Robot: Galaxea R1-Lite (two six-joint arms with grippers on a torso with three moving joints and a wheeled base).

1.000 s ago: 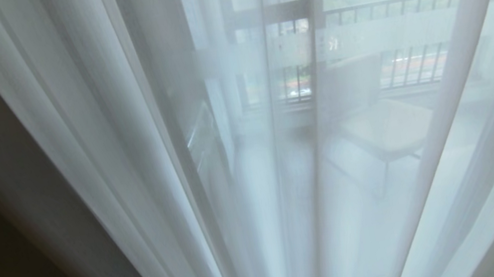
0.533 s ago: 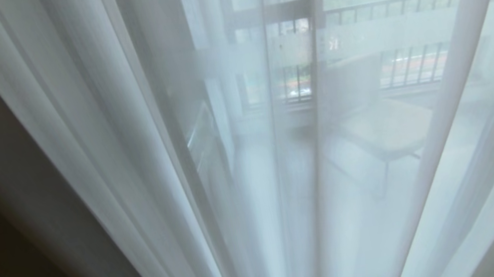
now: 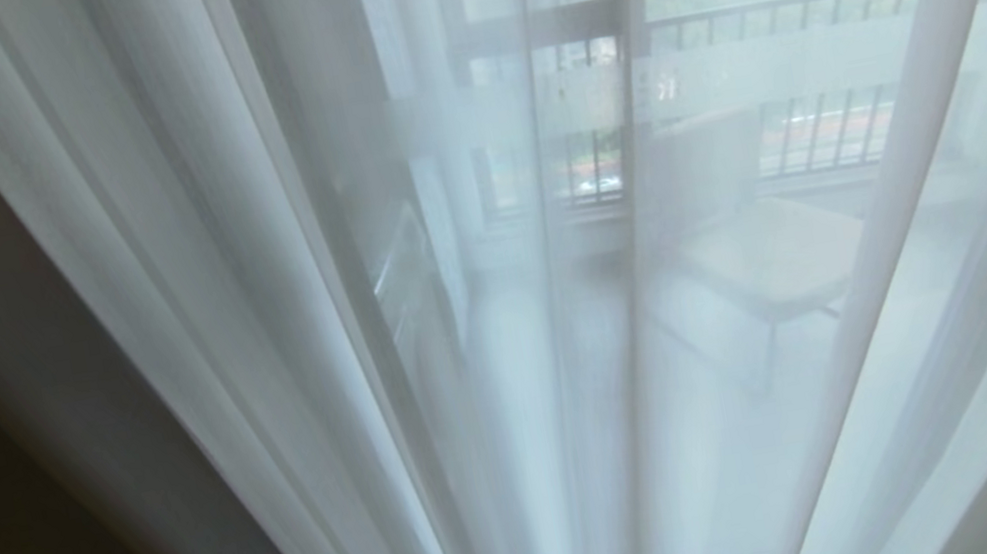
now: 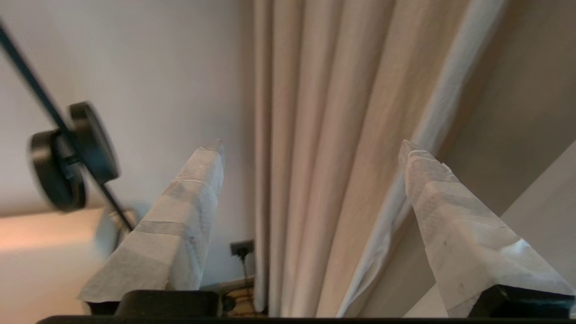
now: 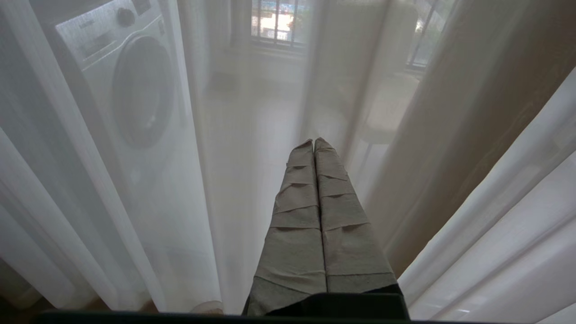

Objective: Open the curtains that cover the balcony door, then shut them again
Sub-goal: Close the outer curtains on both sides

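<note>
the sheers (image 3: pixel 264 358) hang shut across the door (image 3: pixel 634 39), thin, white and see-through, gathered in long folds. behind them the door's dark frame and frosted white band (image 3: pixel 761 67) show dimly. the beige drape (image 4: pixel 324 135) hangs in straight pleats beside a pale wall, a white edge along one side.

Soft daylight glows through sheers (image 3: pixel 178 272); lamp (image 4: pixel 67 153) blurred.

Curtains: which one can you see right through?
The white sheers: the chair and railing show through them. The beige drapes hide everything behind.
</note>
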